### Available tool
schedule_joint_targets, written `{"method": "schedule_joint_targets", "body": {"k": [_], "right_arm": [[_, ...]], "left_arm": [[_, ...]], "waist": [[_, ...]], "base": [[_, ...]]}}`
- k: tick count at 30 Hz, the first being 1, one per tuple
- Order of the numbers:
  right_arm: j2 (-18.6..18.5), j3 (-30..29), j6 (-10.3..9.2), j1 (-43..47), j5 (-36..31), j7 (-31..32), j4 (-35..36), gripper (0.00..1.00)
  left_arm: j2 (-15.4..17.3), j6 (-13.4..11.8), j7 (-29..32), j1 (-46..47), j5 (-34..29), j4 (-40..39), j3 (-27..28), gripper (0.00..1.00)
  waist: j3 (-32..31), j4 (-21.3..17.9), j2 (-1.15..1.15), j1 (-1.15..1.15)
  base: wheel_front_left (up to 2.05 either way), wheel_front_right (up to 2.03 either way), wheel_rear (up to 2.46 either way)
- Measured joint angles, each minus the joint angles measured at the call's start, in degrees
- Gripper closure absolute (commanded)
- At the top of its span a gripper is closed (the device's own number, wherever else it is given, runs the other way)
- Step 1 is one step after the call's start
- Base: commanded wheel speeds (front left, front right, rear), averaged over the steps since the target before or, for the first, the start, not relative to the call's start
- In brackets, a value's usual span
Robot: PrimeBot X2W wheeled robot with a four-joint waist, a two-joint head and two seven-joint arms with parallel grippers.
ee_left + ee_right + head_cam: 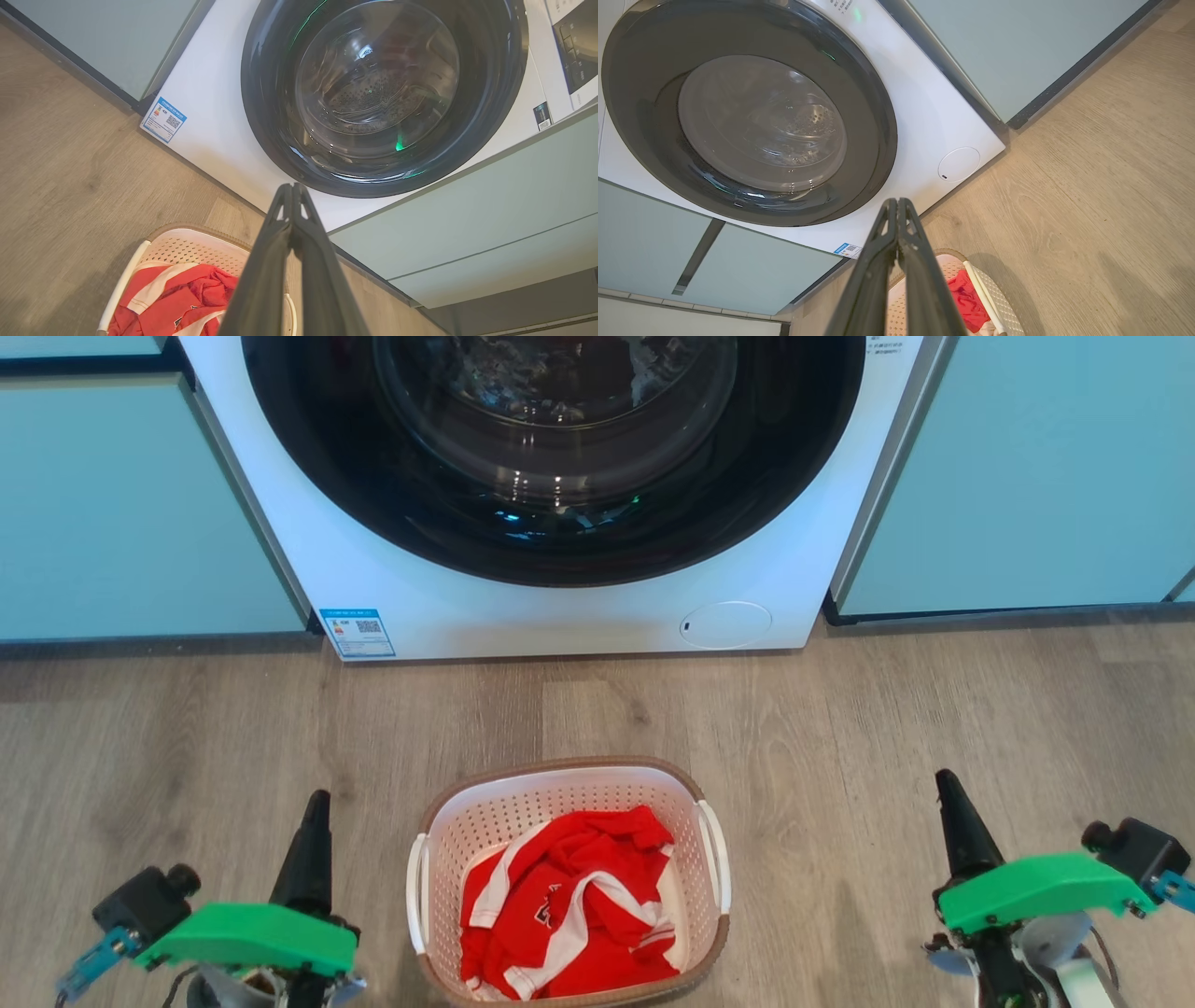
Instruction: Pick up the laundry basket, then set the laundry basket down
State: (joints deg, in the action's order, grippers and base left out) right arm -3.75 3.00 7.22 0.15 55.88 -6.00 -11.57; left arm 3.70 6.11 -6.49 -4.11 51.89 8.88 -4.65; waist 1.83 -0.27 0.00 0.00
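Blue QR label [357, 632] on washer [523, 616], txt too small to read.

Home laundry nook: washer [420, 597] btwn 2 teal cabinets [121, 504] (wood floor [840, 728]).

The left hand [316, 807], at 7 o'clock, and right hand [948, 789], at 5 o'clock, each have long tapering black fingers [261, 280], a bright green cover [252, 938], and a black box [145, 901] with a blue clip [89, 966].

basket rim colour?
Brown, on the laundry basket; the perforated walls are cream-white. Clearest in the head view.
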Motion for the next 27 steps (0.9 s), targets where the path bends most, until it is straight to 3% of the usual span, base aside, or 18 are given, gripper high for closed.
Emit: {"method": "schedule_joint_targets", "body": {"k": [27], "right_arm": [[-0.07, -3.16, 0.00, -1.17, 15.23, 4.02, -1.52, 1.00]], "left_arm": [[0.02, 0.45, 4.22, 2.99, 16.86, 2.75, 2.43, 1.00]], "waist": [[-0.66, 0.11, 0.00, 0.00]], "base": [[0.00, 0.00, 0.00]]}}
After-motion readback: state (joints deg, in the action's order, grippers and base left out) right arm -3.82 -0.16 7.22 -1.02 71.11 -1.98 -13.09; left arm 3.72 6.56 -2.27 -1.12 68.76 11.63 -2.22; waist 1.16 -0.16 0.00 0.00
